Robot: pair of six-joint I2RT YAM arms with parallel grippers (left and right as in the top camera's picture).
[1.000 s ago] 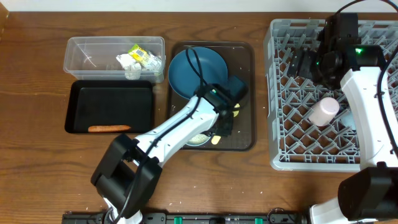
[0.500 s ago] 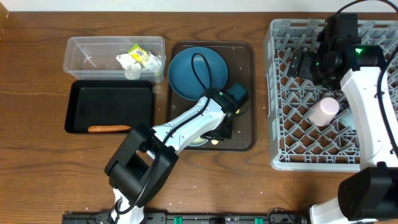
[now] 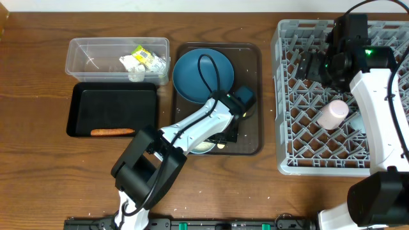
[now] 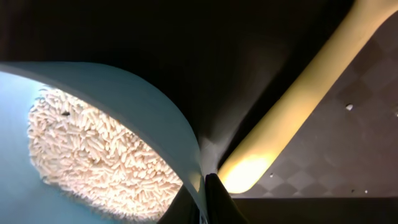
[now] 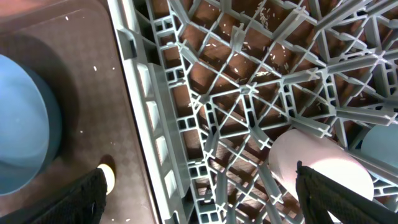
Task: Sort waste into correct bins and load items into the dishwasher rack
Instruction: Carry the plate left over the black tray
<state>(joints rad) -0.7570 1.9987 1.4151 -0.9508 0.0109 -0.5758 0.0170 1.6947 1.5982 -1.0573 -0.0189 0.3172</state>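
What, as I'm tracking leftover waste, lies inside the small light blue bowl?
A patch of loose white rice grains lies in the small light blue bowl. Whatever lies under the rice is hidden, and overhead the left arm covers most of the bowl.

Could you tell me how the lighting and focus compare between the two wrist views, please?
Left wrist: very close, spoon glares pale yellow, rice in the bowl brightly lit, background nearly black. Right wrist: evenly lit, dishwasher rack sharp, pink cup washed out.

Bare tabletop strip between brown tray and rack: open lane. Tray's near half barred by left arm lying across it, over bowl. Above rack, right arm hangs; pink cup fills middle cells.
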